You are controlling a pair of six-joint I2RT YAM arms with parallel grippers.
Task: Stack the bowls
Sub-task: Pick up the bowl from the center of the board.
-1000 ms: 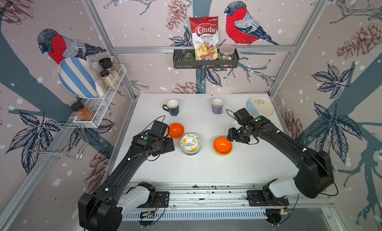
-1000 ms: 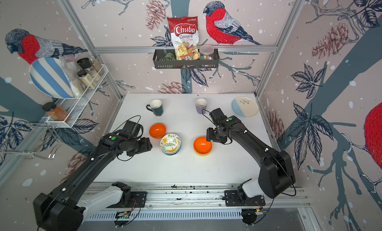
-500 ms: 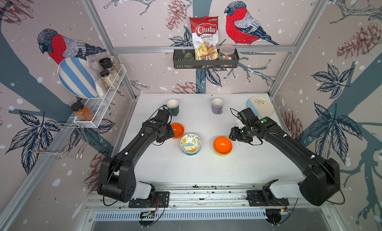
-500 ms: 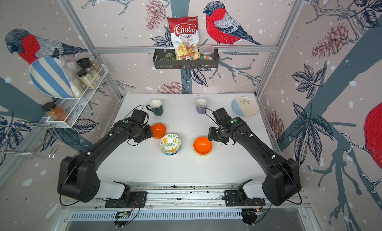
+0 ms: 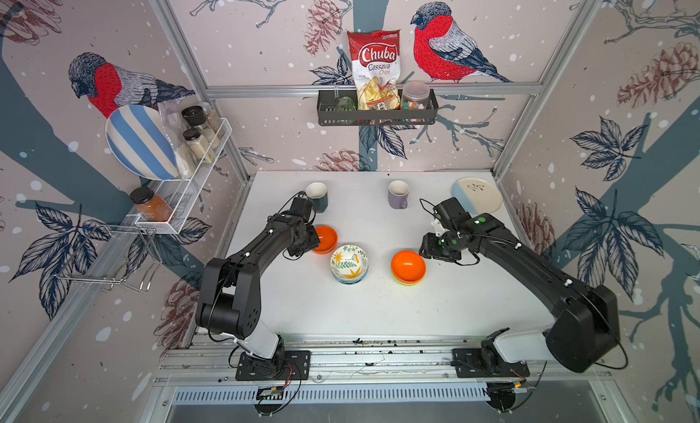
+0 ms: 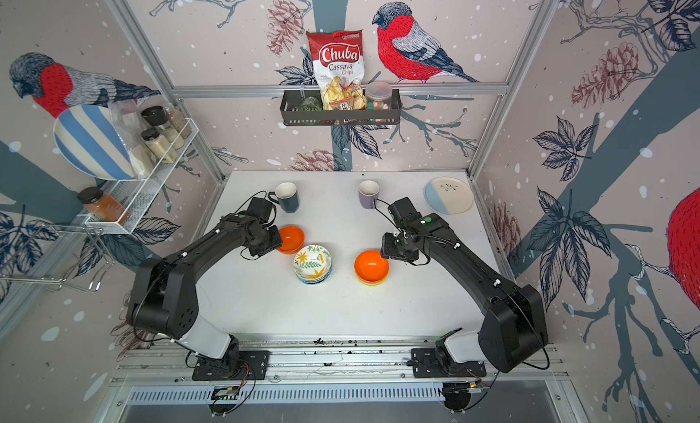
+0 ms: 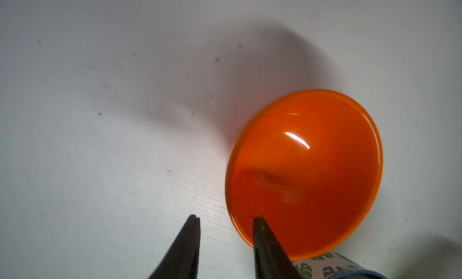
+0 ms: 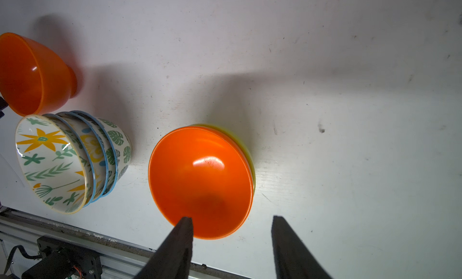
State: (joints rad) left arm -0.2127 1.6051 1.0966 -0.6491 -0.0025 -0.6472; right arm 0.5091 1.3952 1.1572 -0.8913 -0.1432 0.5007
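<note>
A: State of left gripper (image 7: 225, 217)?
B: Narrowly parted, straddling the rim of a lone glossy orange round bowl (image 7: 305, 170): 1 finger inside, 1 outside.
A: And right gripper (image 8: 232, 217)?
B: Parted wider, 1 fingertip over a 2nd glossy orange bowl (image 8: 200, 180), nested in a lime green bowl (image 8: 245, 147). Between the 2 orange ones, a stack of 4 patterned bowls (image 5: 349, 264) on the white table (image 5: 341, 315).

Clad in matte black over white bases (image 5: 261, 341), strung with thin black cables (image 5: 466, 264), dotted with green markers (image 5: 482, 220), tipped with tapered dark fingers (image 7: 186, 247).
</note>
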